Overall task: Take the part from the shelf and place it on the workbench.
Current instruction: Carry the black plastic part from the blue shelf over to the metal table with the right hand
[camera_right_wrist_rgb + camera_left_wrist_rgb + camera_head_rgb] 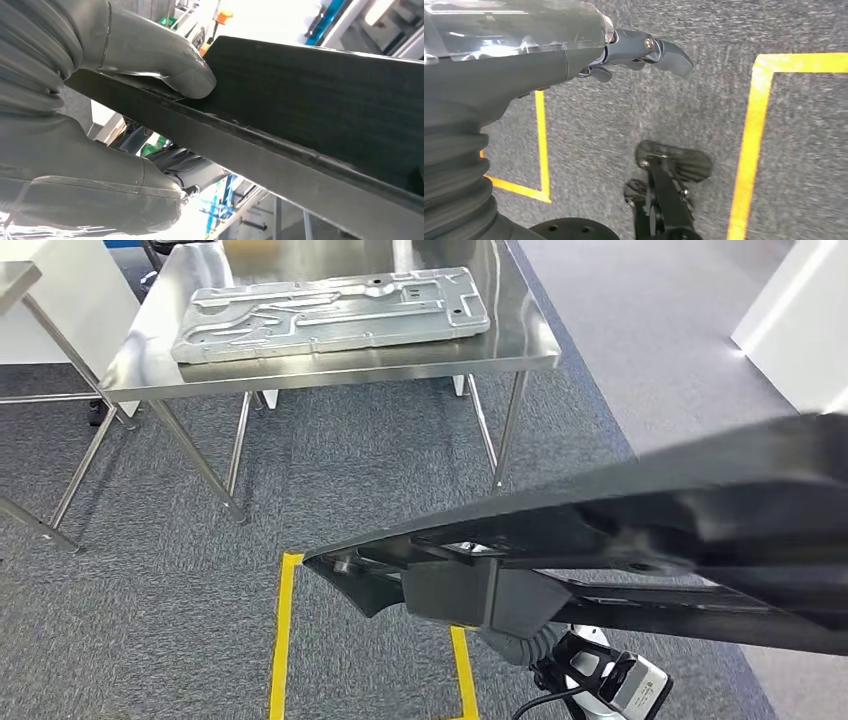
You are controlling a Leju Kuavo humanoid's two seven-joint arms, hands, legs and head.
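A long black part (640,525) stretches across the lower right of the head view, tilted and carried above the carpet. My right hand (470,595) grips it from beneath near its left end. In the right wrist view the thumb (185,75) presses on the black part (320,105) and the fingers (100,185) wrap under it. The steel workbench (520,340) stands ahead, at the top of the head view, some way beyond the part. My left hand (549,60) hangs over the carpet, its dark fingers (659,50) loosely extended and holding nothing.
A silver stamped metal panel (330,312) covers part of the workbench top. A second steel table (20,280) stands at the far left. Yellow tape lines (285,640) mark the grey carpet in front of me. A white unit (800,320) stands at the right.
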